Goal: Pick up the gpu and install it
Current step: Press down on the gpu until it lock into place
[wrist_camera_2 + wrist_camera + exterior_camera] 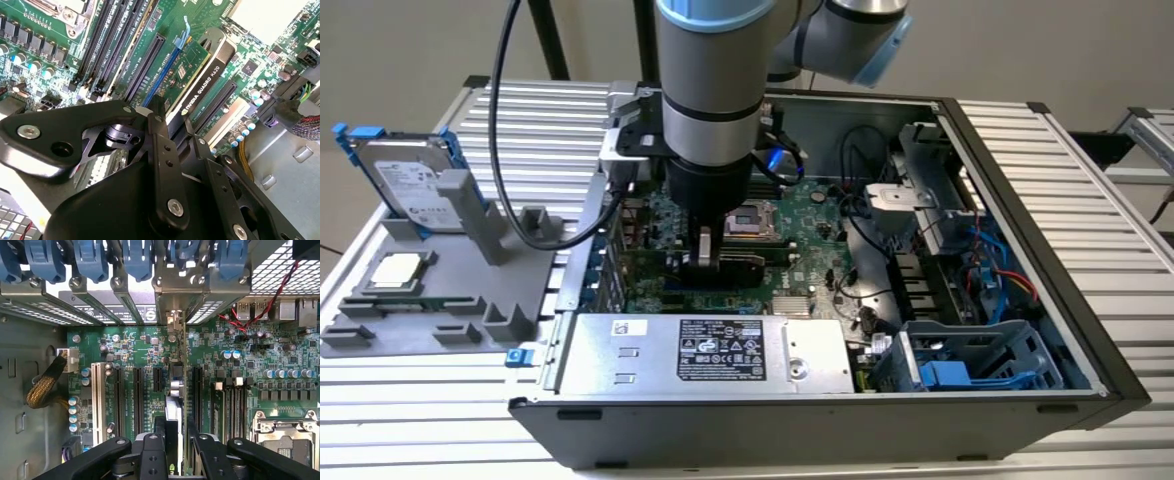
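The gpu (pixel 197 80), pinched edge-on in the hand (pixel 172 137), is held upright at a motherboard (pixel 140 355) expansion slot directly beneath; full seating cannot be confirmed.

The arm (pixel 710 75) is showing a thick grey cylindrical body with a pale blue joint cap (pixel 887 50) above and a silver ring just over the black wrist section. A black cable (pixel 500 130) is hanging in a loop beside it. The gripper (pixel 170 145) is showing matte black linkage bars, pinned with silver screws (pixel 28 131) in both wrist views.
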`<state>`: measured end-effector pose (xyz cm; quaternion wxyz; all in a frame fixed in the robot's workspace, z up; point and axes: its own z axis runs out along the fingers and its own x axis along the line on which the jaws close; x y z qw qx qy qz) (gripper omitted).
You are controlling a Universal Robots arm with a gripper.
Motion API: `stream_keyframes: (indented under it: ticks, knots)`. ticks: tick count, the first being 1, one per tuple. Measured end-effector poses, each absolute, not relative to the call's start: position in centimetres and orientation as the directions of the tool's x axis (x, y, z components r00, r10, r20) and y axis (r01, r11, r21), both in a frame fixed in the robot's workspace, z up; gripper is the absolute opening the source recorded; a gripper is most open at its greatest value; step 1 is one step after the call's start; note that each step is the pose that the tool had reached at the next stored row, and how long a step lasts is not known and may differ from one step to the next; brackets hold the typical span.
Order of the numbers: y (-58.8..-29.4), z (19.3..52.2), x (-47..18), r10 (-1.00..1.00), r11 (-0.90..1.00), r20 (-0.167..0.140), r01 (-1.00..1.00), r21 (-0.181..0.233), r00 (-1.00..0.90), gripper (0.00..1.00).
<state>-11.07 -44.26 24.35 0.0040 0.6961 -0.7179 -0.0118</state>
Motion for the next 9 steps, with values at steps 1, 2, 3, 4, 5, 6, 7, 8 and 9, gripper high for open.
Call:
stream_keyframes:
  ticks: [1,2,3,4,5,6,7,8,9]
  knots:
    - [-44.26,24.32,-11.08,-0.999,0.031,-0.011,-0.999,0.023,-0.031,0.00]
    - [-44.25,24.29,-11.09,-0.999,0.031,-0.011,-0.999,0.023,-0.031,0.00]
    - [-44.25,24.27,-11.09,-0.999,0.031,-0.011,-0.999,0.023,-0.031,0.00]
    - [-44.24,24.23,-11.09,-0.999,0.031,-0.011,-0.999,0.023,-0.031,0.00]
    - [-44.24,24.19,-11.09,-0.999,0.031,-0.011,-0.999,0.022,-0.031,0.00]
    - [-44.22,24.11,-11.09,-0.999,0.031,-0.012,-0.999,0.022,-0.031,0.00]
    - [-44.22,24.05,-11.09,-0.999,0.031,-0.011,-0.999,0.022,-0.031,0.00]
    - [-44.23,23.98,-11.09,-0.999,0.031,-0.011,-0.999,0.022,-0.031,0.00]
    - [-44.23,23.89,-11.10,-0.999,0.031,-0.011,-0.999,0.023,-0.031,0.00]
